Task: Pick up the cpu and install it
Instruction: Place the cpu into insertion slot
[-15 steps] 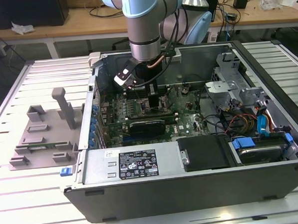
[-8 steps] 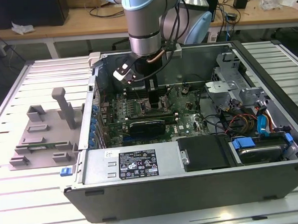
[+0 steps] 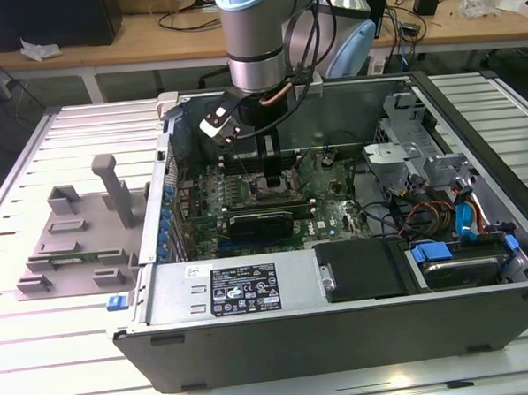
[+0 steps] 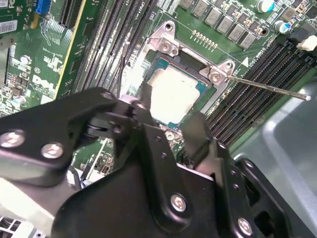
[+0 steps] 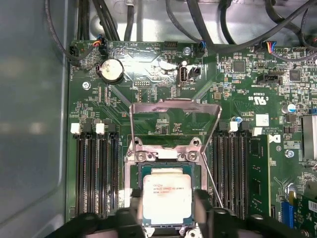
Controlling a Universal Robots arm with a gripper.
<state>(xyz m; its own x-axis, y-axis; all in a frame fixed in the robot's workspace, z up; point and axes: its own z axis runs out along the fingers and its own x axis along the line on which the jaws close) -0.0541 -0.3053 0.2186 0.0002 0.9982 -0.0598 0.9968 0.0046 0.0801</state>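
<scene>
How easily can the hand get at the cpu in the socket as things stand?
Probably yes, easily: the hand hangs right over the cpu, the socket's metal cover plate is swung up out of the way, and nothing lies between them.

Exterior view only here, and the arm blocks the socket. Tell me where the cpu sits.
Observer: In both wrist views the cpu lies flat inside the socket, metal top up.
Operator: Report the retention frame.
Observer: In the first wrist view the retention frame is swung up and open, not over the cpu.
Operator: Locate the gripper.
Observer: The gripper is low at the cpu, straddling it.
</scene>
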